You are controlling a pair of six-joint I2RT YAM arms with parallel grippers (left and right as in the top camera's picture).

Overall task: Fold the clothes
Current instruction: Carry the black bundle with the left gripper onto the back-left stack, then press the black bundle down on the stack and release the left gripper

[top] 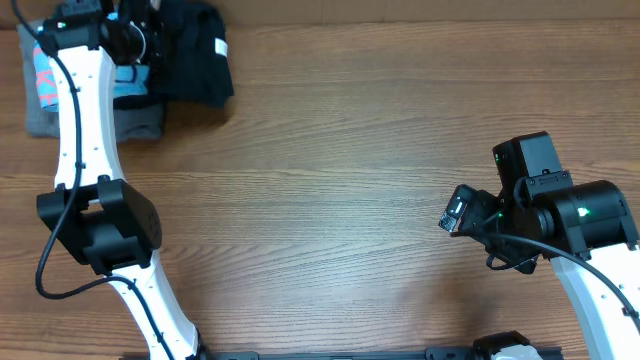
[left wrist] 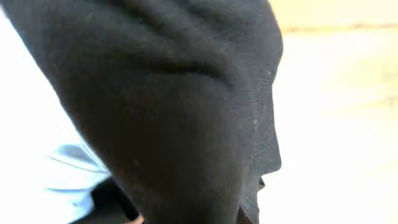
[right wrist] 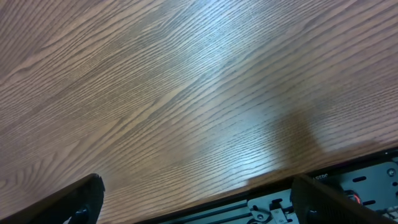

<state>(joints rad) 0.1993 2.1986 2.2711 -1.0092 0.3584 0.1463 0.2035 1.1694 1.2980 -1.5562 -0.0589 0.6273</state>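
- Black soft-fabric short-sleeved T-shirt point(top: 195, 55) hangs bunched from the left claw above the far edge of the wooden bench point(top: 350, 150), just beside the grey folded garment point(top: 40, 122) on the side nearer the bench's middle. Whether the two overlap is hard to tell.
- Light-blue shirt with lettering point(top: 45, 75) rests on top of that grey garment.
- Left claw point(top: 135, 42) holds the T-shirt at the edge closest to the grey garment. Black cloth fills the left wrist view and hides the fingers.
- Right claw point(right wrist: 196, 186) hangs well apart from the grey garment over bare wood, its fingers spread wide with nothing between them.
- Step in hand, as I judge it: getting the T-shirt out onto open bench. Keep hold of it, stay clear of the grey garment, and drag slowly so the blue shirt is not pulled along.
- T-shirt's long axis seems to run from the far edge toward the robot. Its small white neck label point(top: 220, 47) faces away from the grey garment.
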